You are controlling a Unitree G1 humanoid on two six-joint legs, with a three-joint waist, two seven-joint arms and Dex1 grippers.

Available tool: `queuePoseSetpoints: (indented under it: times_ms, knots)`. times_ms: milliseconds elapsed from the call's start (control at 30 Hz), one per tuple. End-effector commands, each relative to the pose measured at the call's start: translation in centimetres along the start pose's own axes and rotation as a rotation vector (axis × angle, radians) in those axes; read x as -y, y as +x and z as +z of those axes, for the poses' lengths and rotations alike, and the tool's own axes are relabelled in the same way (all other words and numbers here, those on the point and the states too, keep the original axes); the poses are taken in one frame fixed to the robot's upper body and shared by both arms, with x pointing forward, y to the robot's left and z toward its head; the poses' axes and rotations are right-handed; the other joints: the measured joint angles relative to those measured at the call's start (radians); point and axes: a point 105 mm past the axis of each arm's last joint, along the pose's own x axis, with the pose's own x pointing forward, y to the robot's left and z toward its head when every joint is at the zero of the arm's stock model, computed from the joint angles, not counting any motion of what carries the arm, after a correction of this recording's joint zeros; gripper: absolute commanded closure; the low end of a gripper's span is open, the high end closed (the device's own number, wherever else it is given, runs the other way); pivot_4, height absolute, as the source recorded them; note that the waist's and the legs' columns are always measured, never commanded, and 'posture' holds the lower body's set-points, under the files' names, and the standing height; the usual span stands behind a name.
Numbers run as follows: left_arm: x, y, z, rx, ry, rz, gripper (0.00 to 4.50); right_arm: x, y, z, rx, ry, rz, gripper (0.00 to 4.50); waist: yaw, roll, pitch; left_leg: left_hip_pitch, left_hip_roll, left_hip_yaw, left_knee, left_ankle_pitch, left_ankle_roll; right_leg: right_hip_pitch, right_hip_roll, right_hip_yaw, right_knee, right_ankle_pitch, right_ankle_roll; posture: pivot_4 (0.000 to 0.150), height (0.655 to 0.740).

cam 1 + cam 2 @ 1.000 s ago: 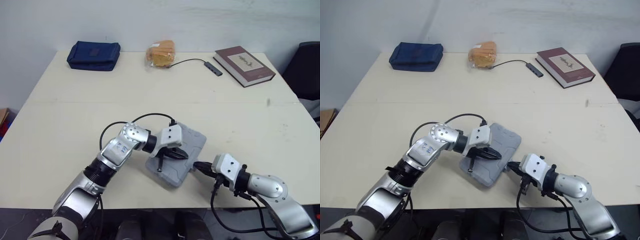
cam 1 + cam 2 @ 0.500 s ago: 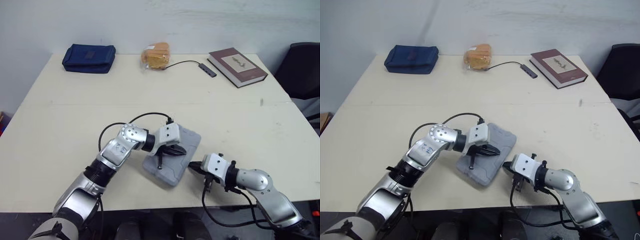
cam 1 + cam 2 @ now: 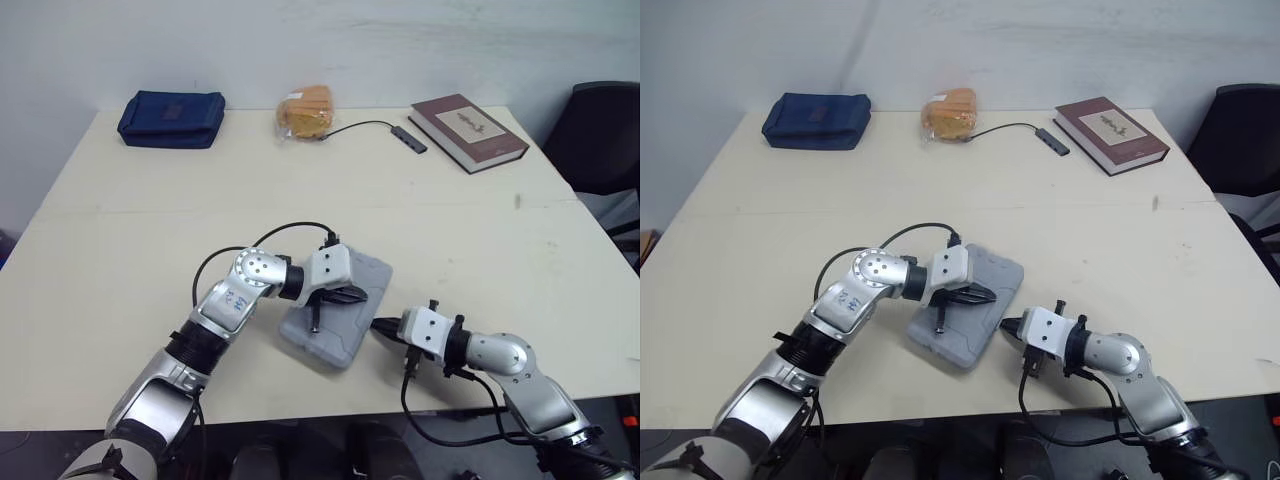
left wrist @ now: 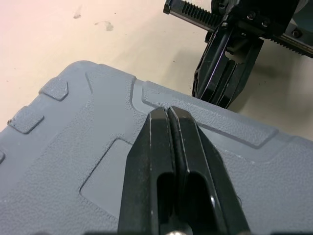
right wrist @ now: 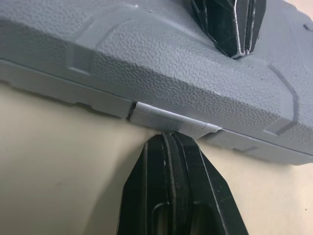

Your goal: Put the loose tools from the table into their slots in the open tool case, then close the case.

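The grey tool case (image 3: 335, 312) lies closed near the table's front edge. My left gripper (image 3: 352, 295) is shut, its tips pressing down on the textured lid (image 4: 88, 161). My right gripper (image 3: 380, 325) is shut too, its tips against the small latch tab (image 5: 171, 122) on the case's right side edge. In the left wrist view the right gripper (image 4: 222, 100) shows just beyond the lid's rim. No loose tools are in sight on the table.
Along the table's far edge lie a blue pouch (image 3: 170, 118), a wrapped bun (image 3: 305, 110) with a cable and adapter (image 3: 415, 140), and a dark red book (image 3: 467, 118). A black chair (image 3: 600, 135) stands off the right side.
The head camera has shifted. My right gripper has moved down a little, its tips still at the case's side latch. The left gripper stays pressed on the lid.
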Motion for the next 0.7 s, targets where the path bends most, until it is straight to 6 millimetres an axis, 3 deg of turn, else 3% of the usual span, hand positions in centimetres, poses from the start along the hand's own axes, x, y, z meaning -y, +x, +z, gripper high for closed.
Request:
queuePoseSetpoints:
  times_ms: [33,167,267,467,500,567,700]
  knots:
    - [-1.1,-2.5,1.8,0.134,0.057,0.071,4.49,1.8,-3.2,1.4,0.057,-0.024,-0.019,4.49,0.002,0.003,0.004,-0.001,0.0,0.0,0.0,0.001,-0.001,-0.001,0.0,0.0,0.0,0.0,0.0,0.15,0.74]
    - [-2.5,-7.1,3.2,0.176,0.193,0.198,4.49,2.0,-6.6,2.2,0.084,0.005,0.029,4.49,0.004,0.004,0.017,-0.003,-0.002,0.0,0.0,0.002,-0.003,-0.003,0.001,-0.001,-0.001,0.001,0.001,0.15,0.74]
    - [-2.1,-11.7,1.7,0.111,0.113,0.253,3.71,3.8,-9.7,3.3,0.078,0.025,0.006,3.59,-0.005,0.009,0.022,-0.003,0.0,0.0,0.0,0.002,-0.003,-0.003,0.001,-0.001,-0.001,0.001,0.001,0.15,0.74]
    - [1.2,-19.4,-3.3,-0.135,-0.105,0.371,1.17,7.5,-14.2,2.3,-0.099,-0.052,-0.095,0.78,-0.004,0.008,0.026,-0.002,0.0,0.001,-0.001,0.0,0.0,-0.003,0.0,0.0,-0.002,0.001,0.002,0.15,0.74]
    - [1.7,-20.6,-4.0,-0.183,-0.132,0.399,0.58,8.2,-14.9,2.2,-0.112,-0.065,-0.115,0.17,-0.004,0.007,0.027,-0.002,0.0,0.001,-0.002,-0.001,0.0,-0.003,0.001,0.0,-0.003,0.001,0.002,0.15,0.74]
    - [2.2,-22.7,-4.7,-0.251,-0.142,0.468,0.07,9.0,-15.6,2.5,-0.111,-0.078,-0.122,0.0,-0.005,0.007,0.03,-0.003,0.0,0.001,-0.002,-0.001,0.0,-0.004,0.0,0.0,-0.003,0.001,0.002,0.15,0.74]
    - [3.0,-26.1,-5.3,-0.303,-0.152,0.589,0.07,9.1,-16.5,3.4,-0.101,-0.073,-0.06,0.0,0.006,0.009,0.031,-0.004,0.0,0.0,-0.002,-0.002,0.0,-0.004,-0.003,-0.001,-0.004,0.001,0.002,0.15,0.74]
